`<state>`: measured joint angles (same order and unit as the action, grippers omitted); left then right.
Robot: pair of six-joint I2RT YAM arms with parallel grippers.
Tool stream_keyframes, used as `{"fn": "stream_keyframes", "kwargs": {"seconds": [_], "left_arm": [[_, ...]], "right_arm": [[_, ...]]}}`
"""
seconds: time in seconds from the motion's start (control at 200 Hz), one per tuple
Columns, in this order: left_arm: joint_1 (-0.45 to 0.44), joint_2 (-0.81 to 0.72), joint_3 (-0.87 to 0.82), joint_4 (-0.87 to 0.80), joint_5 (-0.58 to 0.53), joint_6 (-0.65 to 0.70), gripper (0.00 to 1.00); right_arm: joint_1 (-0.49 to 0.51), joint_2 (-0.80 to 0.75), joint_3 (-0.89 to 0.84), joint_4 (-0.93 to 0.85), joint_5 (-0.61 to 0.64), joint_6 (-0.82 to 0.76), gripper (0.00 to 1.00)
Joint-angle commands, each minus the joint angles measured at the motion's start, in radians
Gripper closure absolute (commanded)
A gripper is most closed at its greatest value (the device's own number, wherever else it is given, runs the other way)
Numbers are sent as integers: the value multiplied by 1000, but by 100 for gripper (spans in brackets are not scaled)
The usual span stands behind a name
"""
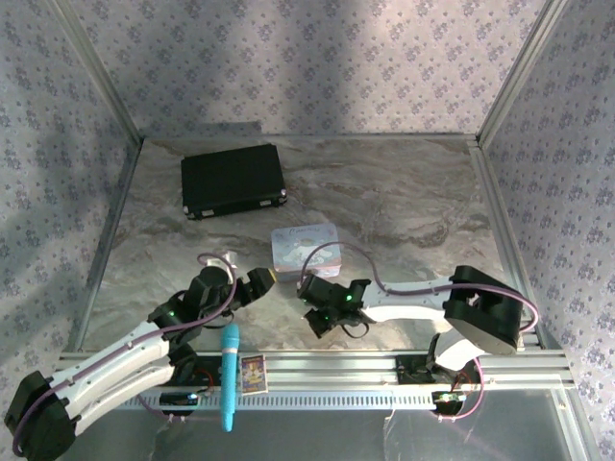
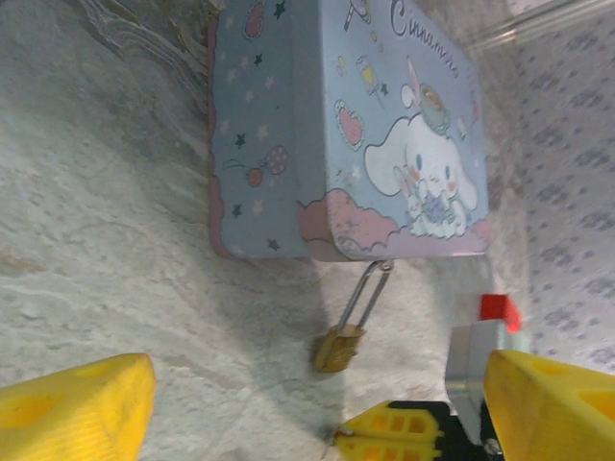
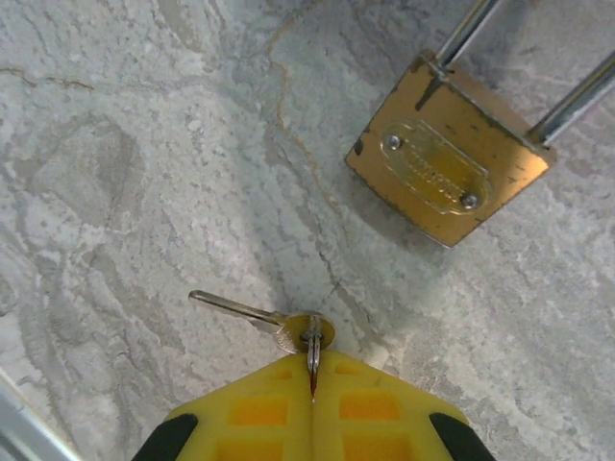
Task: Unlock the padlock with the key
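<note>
The padlock (image 3: pixel 447 163) lies flat on the bench (image 3: pixel 115 144), at 1 o'clock from the right claw (image 3: pixel 312 375) in the right wrist view. Its shackle (image 2: pixel 370 293) is hooked through the hasp of the pastel tin (image 2: pixel 336 125) and appears still locked. The key (image 3: pixel 255 313) sits at that claw's tip, blade pointing to 9 o'clock, away from the lock. The claw is closed, pinching the small ring at the key's head. The left claw (image 2: pixel 317 394) stands apart and empty, the padlock just ahead at 12 o'clock.

Judged step: the key is in hand but not presented. The next move calls for swinging the blade round to the lock's bottom face, where the keyway is not visible. The left claw would need to steady the body.
</note>
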<state>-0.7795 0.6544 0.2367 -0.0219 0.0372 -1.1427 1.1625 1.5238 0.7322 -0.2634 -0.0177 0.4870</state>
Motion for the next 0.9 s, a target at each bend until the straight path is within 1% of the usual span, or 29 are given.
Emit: {"fn": "stream_keyframes", "kwargs": {"seconds": [0.0, 0.06, 0.14, 0.24, 0.33, 0.35, 0.375, 0.39, 0.535, 0.63, 0.675, 0.755, 0.83, 0.894], "left_arm": [[-15, 21, -48, 197, 24, -75, 18], [-41, 41, -60, 256, 5, -86, 21], [-91, 76, -36, 268, -30, -49, 25], [-148, 141, -4, 321, -43, -6, 27], [-182, 196, 19, 356, -55, 14, 30], [-190, 203, 23, 359, -67, 13, 34], [-200, 209, 28, 362, -84, 14, 45], [-207, 212, 30, 366, -94, 16, 47], [-260, 224, 61, 370, -178, 42, 44], [-268, 255, 96, 321, -190, 54, 46], [-268, 279, 95, 340, -181, 52, 48], [-268, 322, 92, 374, -168, 33, 55], [-270, 358, 96, 391, -164, 23, 57], [-270, 372, 103, 393, -167, 22, 66]], "right_arm": [[-33, -48, -22, 82, -87, 16, 100], [-49, -74, -16, 79, -99, 15, 100], [-72, -106, -10, 90, -124, 32, 100], [-101, -135, -5, 122, -152, 68, 100], [-121, -153, -2, 147, -169, 90, 100], [-125, -156, -4, 152, -172, 95, 100], [-132, -162, -8, 167, -182, 103, 100], [-134, -163, -9, 173, -186, 107, 100], [-154, -181, -15, 193, -198, 130, 100], [-158, -201, -34, 223, -209, 133, 100], [-162, -213, -50, 247, -215, 163, 100], [-165, -228, -65, 273, -224, 178, 100], [-165, -235, -76, 301, -231, 182, 100], [-162, -241, -89, 316, -231, 189, 100]]}}
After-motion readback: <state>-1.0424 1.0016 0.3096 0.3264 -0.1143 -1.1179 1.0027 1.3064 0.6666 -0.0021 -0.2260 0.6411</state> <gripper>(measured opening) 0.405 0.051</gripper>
